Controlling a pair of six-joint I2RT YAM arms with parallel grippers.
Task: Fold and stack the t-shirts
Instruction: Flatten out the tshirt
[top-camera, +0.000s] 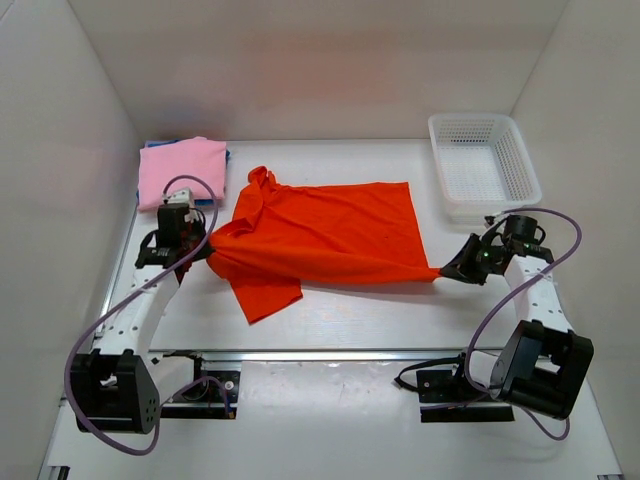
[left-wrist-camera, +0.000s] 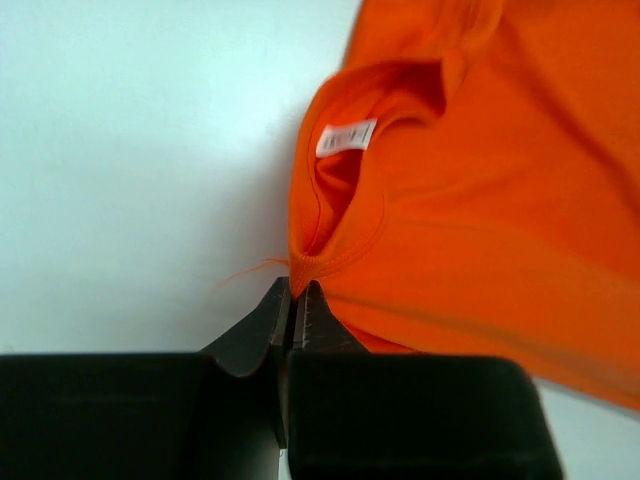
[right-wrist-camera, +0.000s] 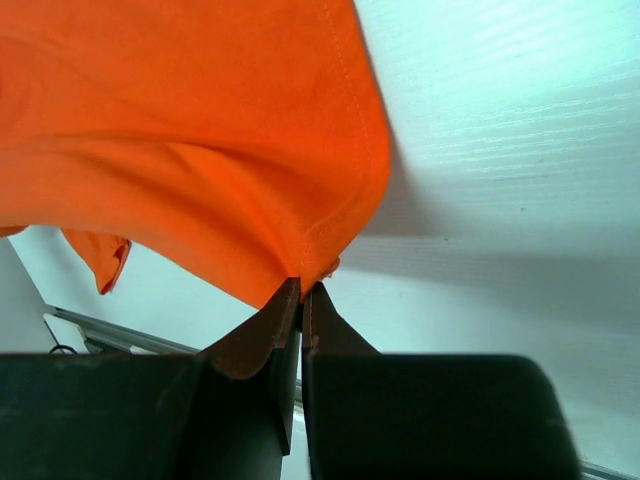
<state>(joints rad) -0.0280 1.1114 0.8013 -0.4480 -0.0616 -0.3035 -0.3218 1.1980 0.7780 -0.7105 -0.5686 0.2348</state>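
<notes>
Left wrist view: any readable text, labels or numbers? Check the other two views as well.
White neck tag inside the collar of the orange t-shirt: dark print, too blurred to read.
Top external view: no text visible on the pink t-shirt or the basket.
Right wrist view: no text visible.
</notes>
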